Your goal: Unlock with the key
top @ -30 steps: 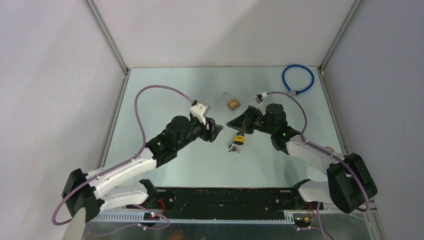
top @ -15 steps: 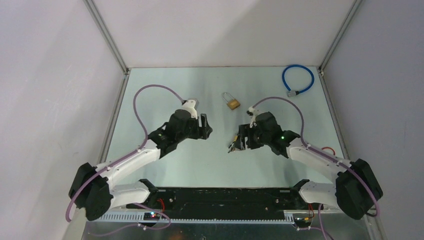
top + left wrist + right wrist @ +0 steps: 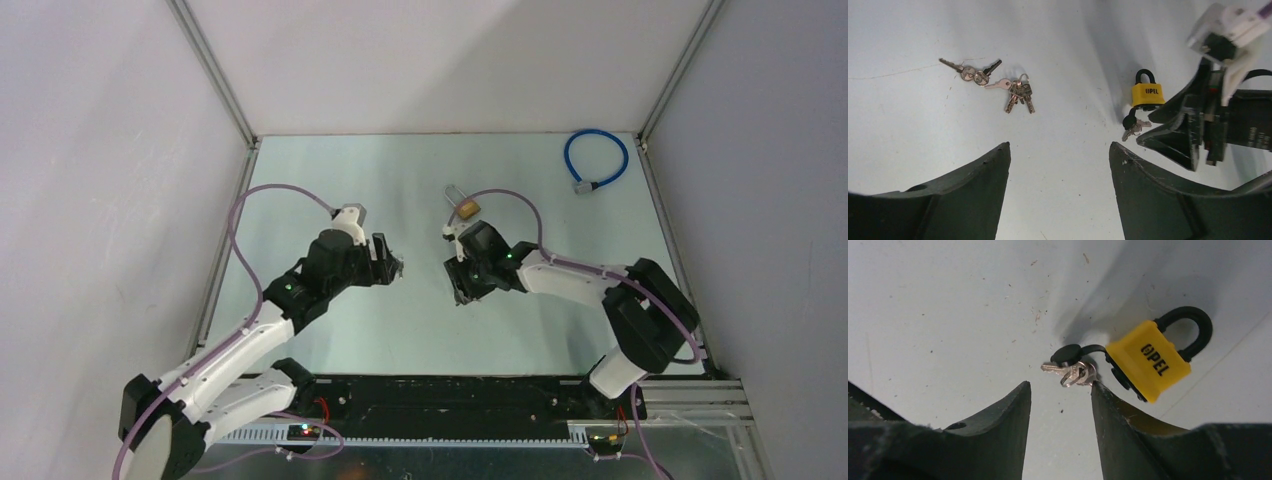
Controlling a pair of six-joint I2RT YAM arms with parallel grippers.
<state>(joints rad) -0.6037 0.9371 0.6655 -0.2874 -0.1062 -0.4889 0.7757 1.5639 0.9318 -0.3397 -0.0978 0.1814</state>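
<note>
**Item 1, yellow padlock** [image 3: 1148, 362]: lay flat near the middle of the table [image 3: 330, 170], black shackle seated at both ends. The top view hid it under the right arm's wrist.

**Item 2, black keyway cap** [image 3: 1067, 354]: lay at the padlock's keyway end, strapped to it, with plain metal keys [image 3: 1073, 374] on a ring beside it.

**Item 3, right gripper** [image 3: 1060, 390]: low over the keys, jaws parted to a moderate gap, holding nothing. One fingertip was just beside the ring and the padlock's base.

**Item 4, left gripper** [image 3: 1060, 150]: jaws wide apart, nothing between them, facing the padlock across bare table.

**Surroundings**
- Loose key bunch [image 3: 1015, 92]: on the table ahead of the left gripper, well apart from the yellow padlock.
- Brass padlock [image 3: 466, 208]: just beyond the right wrist, beside that arm's purple cable [image 3: 505, 195].
- Blue cable loop [image 3: 596, 160]: far right corner, well apart from both grippers.

**Edges and room**
- The left rail [image 3: 225, 240] ran near the left arm's elbow.
- Bare surface lay between the two grippers and along the far edge.
- Plain walls closed three sides.
</note>
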